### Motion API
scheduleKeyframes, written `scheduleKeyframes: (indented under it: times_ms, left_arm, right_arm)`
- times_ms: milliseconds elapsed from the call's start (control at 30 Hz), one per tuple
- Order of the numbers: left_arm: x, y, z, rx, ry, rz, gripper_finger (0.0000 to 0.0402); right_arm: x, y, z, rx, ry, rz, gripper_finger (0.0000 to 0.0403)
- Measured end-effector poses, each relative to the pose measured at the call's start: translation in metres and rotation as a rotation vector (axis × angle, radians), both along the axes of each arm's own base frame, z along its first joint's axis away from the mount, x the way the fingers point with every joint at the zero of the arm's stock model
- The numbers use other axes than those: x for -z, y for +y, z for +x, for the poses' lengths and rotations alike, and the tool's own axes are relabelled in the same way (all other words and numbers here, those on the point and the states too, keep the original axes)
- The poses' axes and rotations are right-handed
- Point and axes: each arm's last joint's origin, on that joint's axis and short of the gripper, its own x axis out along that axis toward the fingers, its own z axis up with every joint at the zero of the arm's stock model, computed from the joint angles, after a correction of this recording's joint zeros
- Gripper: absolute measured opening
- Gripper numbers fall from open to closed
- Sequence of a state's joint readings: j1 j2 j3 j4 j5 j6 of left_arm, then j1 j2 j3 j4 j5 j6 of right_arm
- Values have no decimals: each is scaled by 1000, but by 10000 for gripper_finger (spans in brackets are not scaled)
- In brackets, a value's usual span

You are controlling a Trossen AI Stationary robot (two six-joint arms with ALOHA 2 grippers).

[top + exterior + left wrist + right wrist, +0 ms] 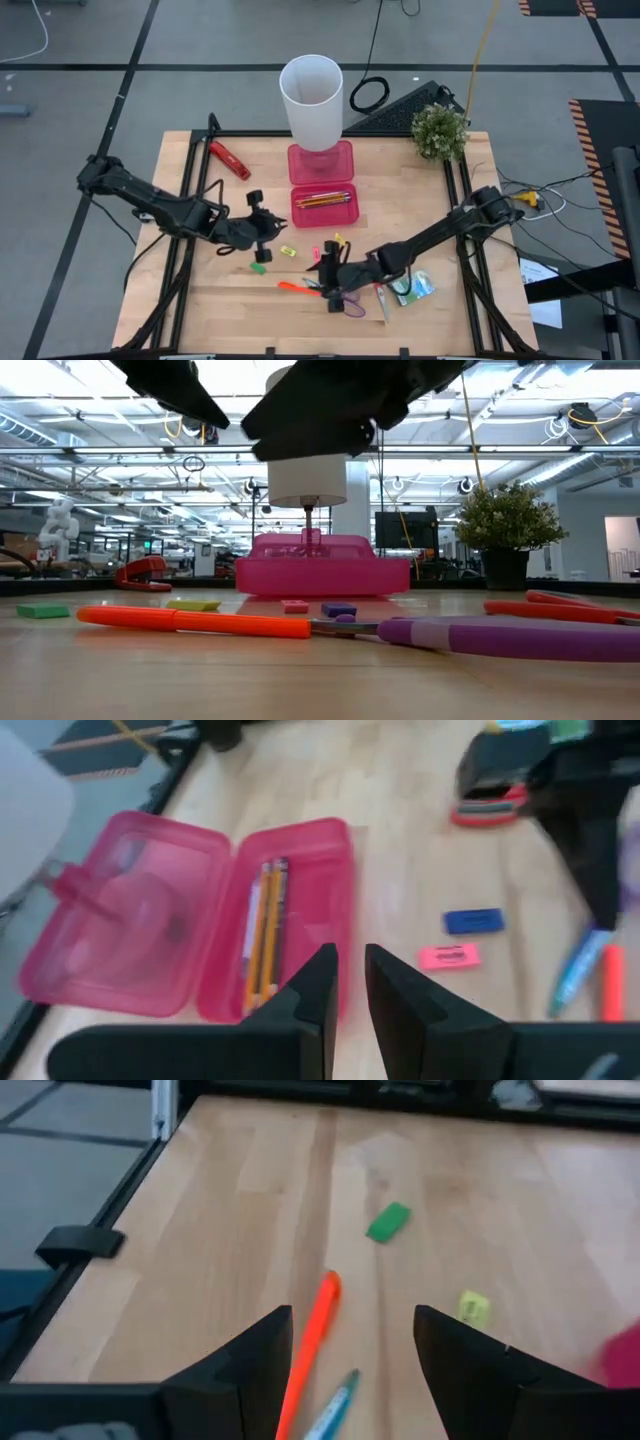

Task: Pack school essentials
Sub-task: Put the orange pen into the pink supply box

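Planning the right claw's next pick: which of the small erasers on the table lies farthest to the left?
The green eraser, alone past the yellow eraser; the pink eraser and blue eraser lie nearer the right claw.

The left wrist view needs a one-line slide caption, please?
Left hand, nearly closed, above an open pink case holding pencils.

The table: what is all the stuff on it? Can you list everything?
Pencil case: one, pink, open, middle back.
Pencils: a few, yellow-orange, inside the case.
Lamp: one, white, at the case's far end.
Stapler-like gadget: one, red-black, back left.
Plant: one, green, back right.
Erasers: at least four, green, yellow, pink, blue, scattered before the case.
Marker: one, orange, front middle.
Scissors: one, purple, front middle.
Packet: one, green-white, front right.
Left tool: black, nearly closed, left of middle.
Right tool: black, open, above the marker.
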State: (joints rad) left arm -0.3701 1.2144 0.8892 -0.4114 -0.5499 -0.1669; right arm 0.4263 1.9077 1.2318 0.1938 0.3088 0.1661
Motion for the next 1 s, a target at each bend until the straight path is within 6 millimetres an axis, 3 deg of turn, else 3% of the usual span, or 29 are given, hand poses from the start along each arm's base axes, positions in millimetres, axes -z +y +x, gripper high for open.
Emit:
scheduleKeyframes:
  times_ms: [467,767,1000]
  left_arm:
    - [13,-14,-8,61,40,-67,58]
    - [12,-19,-10,74,31,-79,58]
    - [12,-19,-9,79,30,-73,58]
  right_arm:
    - [40,12,21,-35,94,103,198]
    - [73,12,27,-59,133,135,163]
    - [76,10,28,-62,139,111,144]
